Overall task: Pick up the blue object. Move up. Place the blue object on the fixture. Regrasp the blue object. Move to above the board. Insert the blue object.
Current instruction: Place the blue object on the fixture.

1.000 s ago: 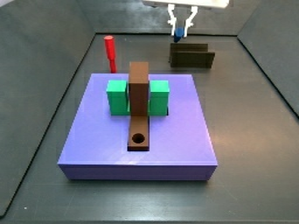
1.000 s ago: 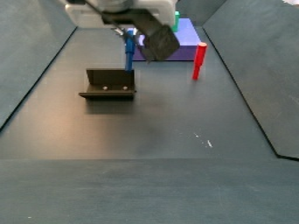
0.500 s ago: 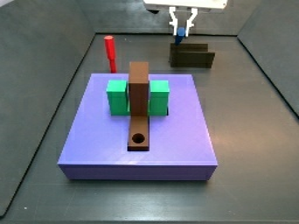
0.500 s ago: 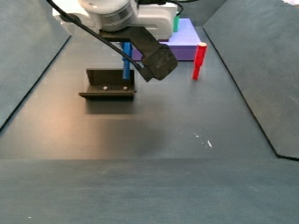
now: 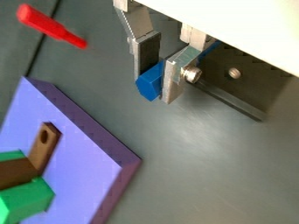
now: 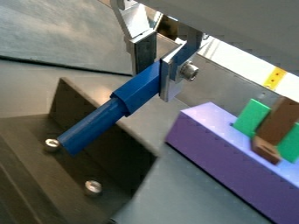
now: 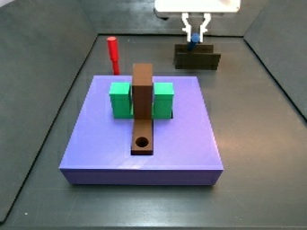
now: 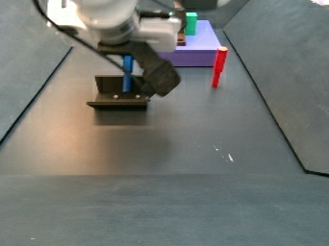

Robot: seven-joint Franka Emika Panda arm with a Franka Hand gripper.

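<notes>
My gripper (image 7: pixel 195 30) is shut on the upper end of the blue object (image 7: pixel 195 39), a slim blue peg held upright over the fixture (image 7: pixel 197 59) at the back of the floor. In a side view the gripper (image 8: pixel 129 65) holds the peg (image 8: pixel 127 73) with its lower end at the fixture's recess (image 8: pixel 119 97); I cannot tell if it touches. Both wrist views show the silver fingers (image 5: pixel 176 74) (image 6: pixel 176 70) clamped on the peg (image 5: pixel 147 85) (image 6: pixel 111 112), with the fixture (image 5: pixel 239 83) (image 6: pixel 70 162) below. The brown board (image 7: pixel 144 108) lies on the purple base, with its hole towards the front.
A purple base (image 7: pixel 180 148) carries green blocks (image 7: pixel 120 101) on both sides of the board. A red upright peg (image 7: pixel 113 54) stands behind its left corner, also in a side view (image 8: pixel 220 67). Grey walls enclose the dark floor.
The gripper has carried the blue peg slightly sideways above the fixture and lowered it a little.
</notes>
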